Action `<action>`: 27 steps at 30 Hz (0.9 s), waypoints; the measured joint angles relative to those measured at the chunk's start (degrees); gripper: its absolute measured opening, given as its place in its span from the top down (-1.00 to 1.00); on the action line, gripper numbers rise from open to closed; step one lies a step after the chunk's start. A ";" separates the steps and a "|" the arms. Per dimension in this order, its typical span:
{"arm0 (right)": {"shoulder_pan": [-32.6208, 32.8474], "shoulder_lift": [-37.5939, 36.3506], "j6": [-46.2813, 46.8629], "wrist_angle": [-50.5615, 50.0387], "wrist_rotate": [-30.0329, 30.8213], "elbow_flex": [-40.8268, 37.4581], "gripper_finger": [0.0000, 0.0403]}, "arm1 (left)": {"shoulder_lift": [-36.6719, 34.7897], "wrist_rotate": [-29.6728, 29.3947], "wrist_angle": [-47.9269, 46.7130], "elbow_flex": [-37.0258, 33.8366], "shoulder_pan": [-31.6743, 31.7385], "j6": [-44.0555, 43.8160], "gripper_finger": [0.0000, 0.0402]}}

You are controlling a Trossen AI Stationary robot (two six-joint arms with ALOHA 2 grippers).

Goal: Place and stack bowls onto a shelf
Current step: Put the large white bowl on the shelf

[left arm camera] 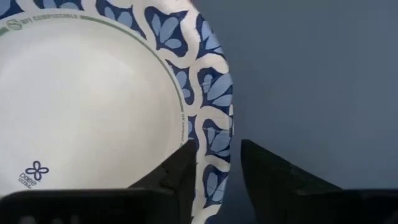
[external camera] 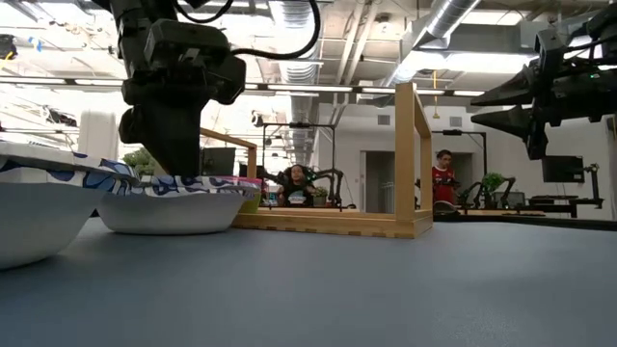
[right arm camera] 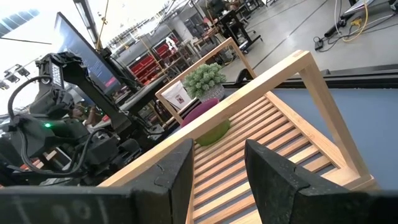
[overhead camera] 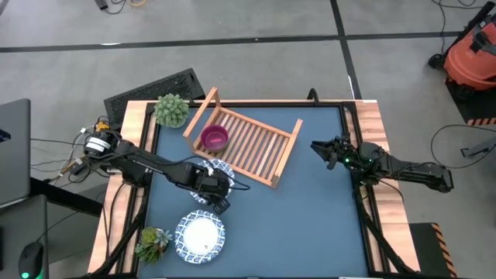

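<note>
Closest to the low camera sits a white bowl with a blue patterned rim [external camera: 39,207], the one that lies at the front of the blue table [overhead camera: 310,225] beside a small potted plant [overhead camera: 153,242]. Just behind it rests a second patterned bowl [overhead camera: 213,172], and the left gripper [overhead camera: 219,191] is down on this one: its two dark fingers [left arm camera: 180,171] are parted only narrowly and straddle the bowl's rim, one finger inside the bowl and one outside, though whether they press the rim cannot be told. From there the left arm runs low across the table back to its base at the left edge. Just beyond this bowl stands the wooden slatted shelf [overhead camera: 256,143], set at an angle near the table's far side, with a magenta bowl [overhead camera: 215,138] in its left end; a green bowl [right arm camera: 211,132] shows under the magenta one in the right wrist view. Another leafy plant [overhead camera: 171,109] stands just beside the shelf's far left corner. Off to the right, the right gripper [overhead camera: 320,149] hangs above the table, well apart from the shelf and pointing toward it, fingers spread and holding nothing, its arm stretched in from the right edge.
</note>
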 joint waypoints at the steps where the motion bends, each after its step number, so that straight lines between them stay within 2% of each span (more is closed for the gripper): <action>1: 0.00 0.00 0.00 0.00 -0.02 0.02 0.15 | 0.00 0.23 -0.05 0.02 0.00 0.06 0.41; 6: 0.00 0.00 -0.06 0.00 -0.02 0.02 0.15 | 0.00 0.40 -0.34 0.02 0.02 0.08 0.31; 15: 0.00 0.00 -0.17 0.02 -0.02 0.01 0.15 | 0.07 -0.24 -1.74 -0.45 0.37 -0.40 0.31; 19: 0.00 0.00 -0.17 0.01 -0.03 0.02 0.15 | 0.07 -0.24 -2.12 -0.46 0.50 0.74 0.46; 27: 0.00 0.00 -0.17 0.01 -0.04 0.00 0.15 | 0.07 0.87 -2.07 -0.46 0.50 1.15 0.92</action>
